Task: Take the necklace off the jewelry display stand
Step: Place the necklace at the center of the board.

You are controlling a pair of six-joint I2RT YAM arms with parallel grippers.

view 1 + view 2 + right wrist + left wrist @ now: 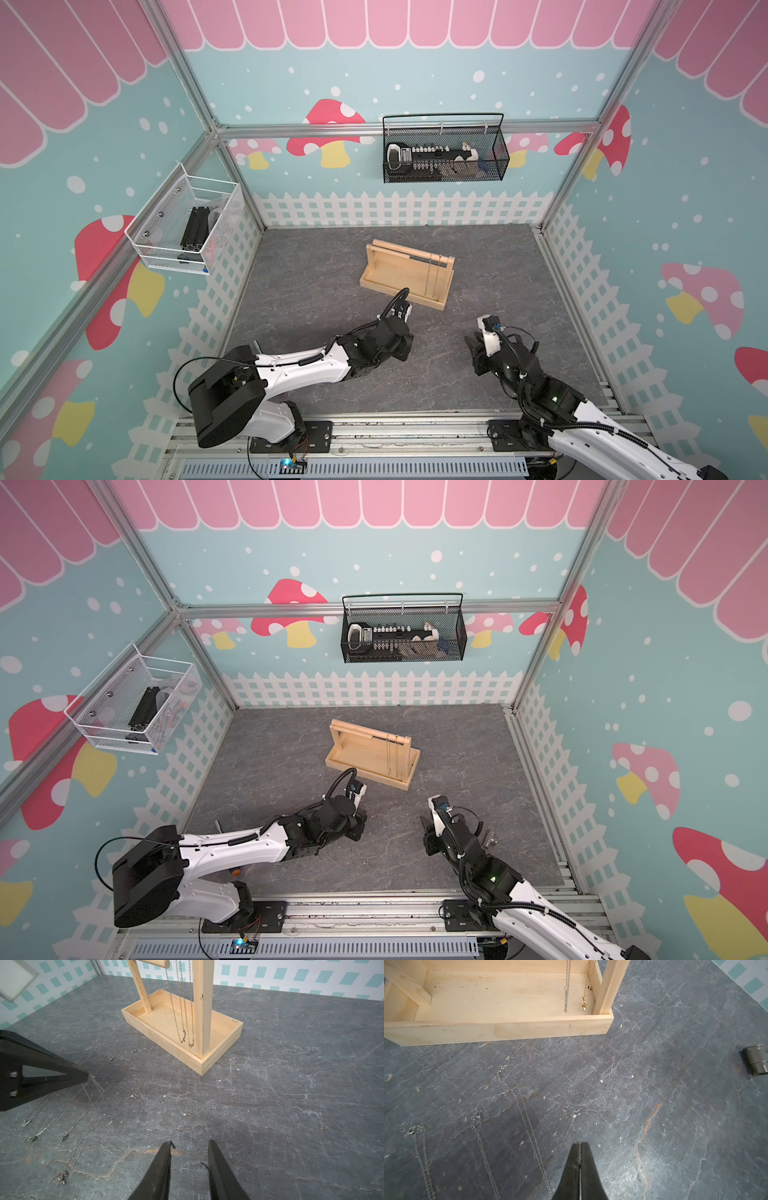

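The jewelry display stand, pale wood, stands mid-table. Two necklaces hang from its bar near the post, one silver and one gold. My left gripper hovers in front of the stand, shut on the chain of another silver necklace. That chain trails down to the table and ends in a pendant. Three more silver necklaces lie stretched out on the table beside it. My right gripper is open and empty, low over bare table.
A short metal pipe fitting lies on the table near the right arm. A black wire basket hangs on the back wall and a white mesh basket on the left wall. Walls enclose the grey table.
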